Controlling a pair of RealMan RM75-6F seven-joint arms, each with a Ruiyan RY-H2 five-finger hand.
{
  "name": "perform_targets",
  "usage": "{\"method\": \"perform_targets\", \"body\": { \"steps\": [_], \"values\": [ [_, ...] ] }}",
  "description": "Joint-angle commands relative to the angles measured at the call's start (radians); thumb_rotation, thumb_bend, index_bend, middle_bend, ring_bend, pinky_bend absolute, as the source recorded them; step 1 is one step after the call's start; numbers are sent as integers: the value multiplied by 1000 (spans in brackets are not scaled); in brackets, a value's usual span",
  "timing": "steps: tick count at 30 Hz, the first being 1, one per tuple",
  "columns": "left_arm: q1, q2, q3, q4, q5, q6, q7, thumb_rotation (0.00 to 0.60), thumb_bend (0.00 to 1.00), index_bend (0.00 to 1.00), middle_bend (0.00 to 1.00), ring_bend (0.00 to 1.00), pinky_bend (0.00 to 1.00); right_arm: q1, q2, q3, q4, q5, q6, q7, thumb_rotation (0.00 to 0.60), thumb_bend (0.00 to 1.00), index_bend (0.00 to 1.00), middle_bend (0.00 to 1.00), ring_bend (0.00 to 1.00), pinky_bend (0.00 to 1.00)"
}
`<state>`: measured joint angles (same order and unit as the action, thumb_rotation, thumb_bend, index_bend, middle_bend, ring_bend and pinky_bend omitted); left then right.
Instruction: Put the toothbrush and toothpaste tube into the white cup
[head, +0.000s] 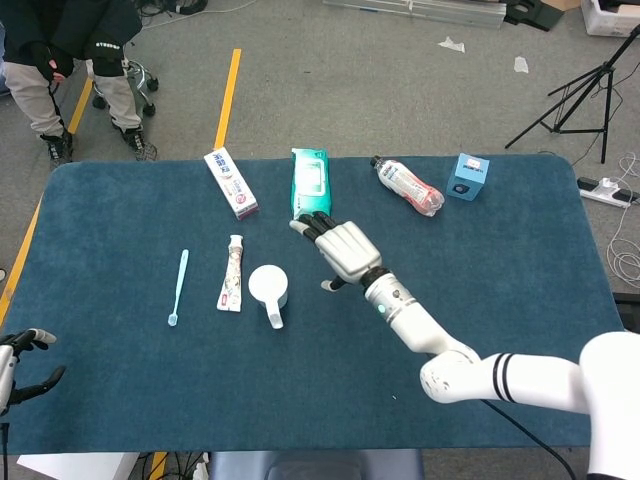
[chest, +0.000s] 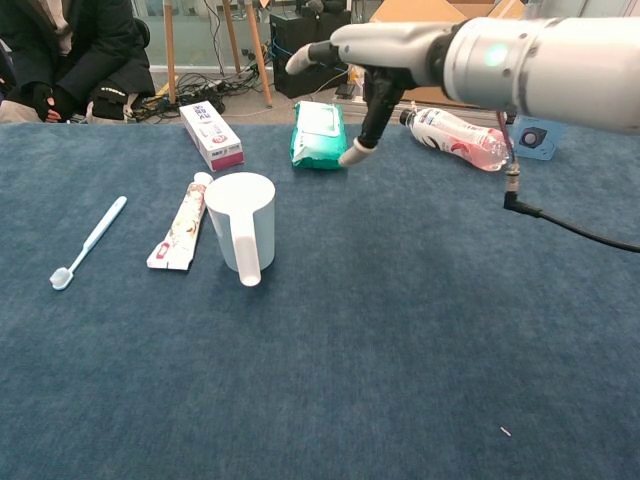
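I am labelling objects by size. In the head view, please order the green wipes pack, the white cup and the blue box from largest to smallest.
1. Green wipes pack
2. White cup
3. Blue box, though it lies farther from the camera, so its place behind the cup is unsure.

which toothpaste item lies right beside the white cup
The toothpaste tube, unboxed, lies just left of the white cup; the boxed toothpaste sits farther back near the table edge.

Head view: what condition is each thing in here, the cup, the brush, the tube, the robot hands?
white cup: upright, nothing in it
toothbrush: lying flat, outside the cup
toothpaste tube: lying flat beside the cup
right robot hand: raised, fingers spread, holding nothing
left robot hand: at the table's edge, mostly out of frame
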<state>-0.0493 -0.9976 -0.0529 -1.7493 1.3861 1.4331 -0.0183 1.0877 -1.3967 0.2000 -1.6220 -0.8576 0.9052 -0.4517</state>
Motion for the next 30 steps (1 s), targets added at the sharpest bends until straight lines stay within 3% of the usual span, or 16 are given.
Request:
{"method": "perform_targets", "body": {
  "steps": [1, 9, 13, 20, 23, 27, 30],
  "values": [
    [-5, -8, 0, 7, 5, -5, -7, 600, 218, 411, 460, 416, 494, -61, 117, -44, -135, -6, 79, -77, 600, 0, 2, 87, 66, 441],
    [-18, -14, -2, 4, 40, -9, -80, 600, 219, 402, 424, 396, 494, -218, 296, -207, -373, -118, 346, -326, 600, 0, 2, 87, 57, 429],
    [-40, 10, 2, -10, 67, -42, -131, 600, 219, 371, 314, 349, 493, -331, 336, -285, -420, -242, 458, -325, 600, 0, 2, 87, 57, 424],
    [-91, 24, -10, -25, 97, -88, -161, 600, 218, 323, 173, 222, 391, -533, 352, -392, -330, -483, 610, -191, 600, 0, 2, 88, 57, 424],
    [-120, 23, -7, -28, 102, -133, -175, 600, 219, 324, 114, 159, 317, -608, 338, -409, -264, -554, 666, -109, 600, 0, 2, 89, 57, 424],
    [-173, 42, 14, -53, 119, -238, -201, 600, 221, 323, 13, 7, 133, -686, 314, -409, -181, -623, 724, -17, 600, 0, 2, 94, 57, 424],
    [-207, 45, 20, -59, 129, -291, -199, 600, 368, 308, 0, 0, 22, -724, 301, -404, -145, -662, 751, 19, 600, 0, 2, 98, 57, 424]
  ]
}}
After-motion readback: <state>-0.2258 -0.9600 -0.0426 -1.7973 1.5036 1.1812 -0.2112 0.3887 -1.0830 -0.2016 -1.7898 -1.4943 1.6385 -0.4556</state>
